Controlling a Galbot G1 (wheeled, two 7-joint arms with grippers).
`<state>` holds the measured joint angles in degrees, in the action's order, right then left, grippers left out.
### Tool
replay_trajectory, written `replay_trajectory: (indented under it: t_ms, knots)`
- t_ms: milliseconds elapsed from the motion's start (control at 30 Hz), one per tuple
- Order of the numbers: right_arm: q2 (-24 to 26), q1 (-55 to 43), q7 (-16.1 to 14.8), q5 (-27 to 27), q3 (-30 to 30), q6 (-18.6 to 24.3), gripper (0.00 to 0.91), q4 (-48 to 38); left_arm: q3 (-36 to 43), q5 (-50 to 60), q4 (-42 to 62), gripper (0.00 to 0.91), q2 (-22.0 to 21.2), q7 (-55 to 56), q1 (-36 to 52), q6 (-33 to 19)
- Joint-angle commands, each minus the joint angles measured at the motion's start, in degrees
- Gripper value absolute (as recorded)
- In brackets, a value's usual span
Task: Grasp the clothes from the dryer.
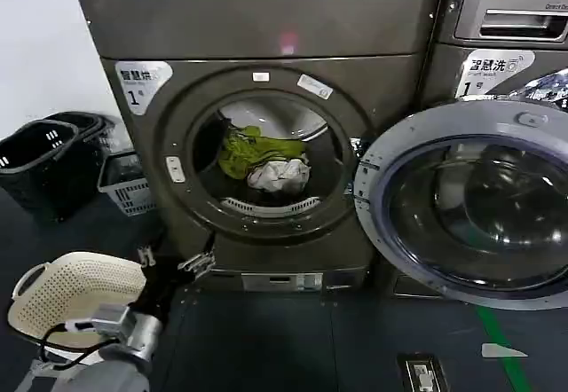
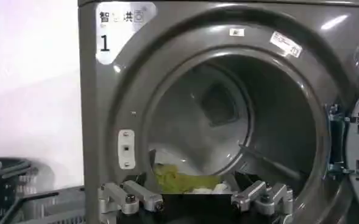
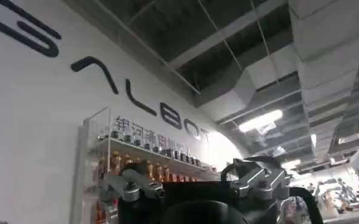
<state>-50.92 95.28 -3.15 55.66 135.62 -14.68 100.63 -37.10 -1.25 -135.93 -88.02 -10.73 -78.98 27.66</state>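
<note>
The dryer [image 1: 266,28] stands in the middle of the head view with its round porthole open. Inside the drum lie the clothes: an olive-green garment [image 1: 251,147] and, just in front of it, a white one [image 1: 278,176]. My left gripper [image 1: 173,261] hangs open outside the machine, low and to the left of the porthole, with nothing between its fingers. In the left wrist view the left gripper [image 2: 196,204] faces the drum, with the green garment [image 2: 179,179] and a bit of white cloth [image 2: 207,190] beyond it. My right gripper [image 3: 194,189] is open and empty, pointing up at a wall and ceiling.
The dryer's door [image 1: 470,206] is swung open to the right, in front of the LG machine [image 1: 510,11]. A white basket [image 1: 75,290] sits by my left arm. Black baskets [image 1: 44,157] and a grey one [image 1: 124,184] stand at the left wall.
</note>
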Motion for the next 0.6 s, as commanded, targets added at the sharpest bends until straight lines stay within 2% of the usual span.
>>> replay_trajectory:
  t_ms: [33,267,433,600]
  knots:
    - [-0.1,0.0,0.0,0.0,-0.1,0.0,0.907,0.1,0.0,0.0,0.0,0.907,0.1,0.0,-0.1,-0.1]
    - [-0.1,0.4,-1.0,0.4,-0.2,2.3,0.907,0.1,0.2,-0.1,-0.3,0.907,0.1,-0.2,-0.4,-0.3]
    - [-0.4,0.3,-2.0,0.6,-0.2,2.4,0.907,0.3,0.5,-0.2,-0.5,0.907,0.2,-0.5,-0.4,-0.3]
    - [-0.4,0.4,-1.7,1.1,-0.7,3.6,0.907,0.2,0.7,-0.4,-0.7,0.907,0.2,-0.6,-0.5,-0.3]
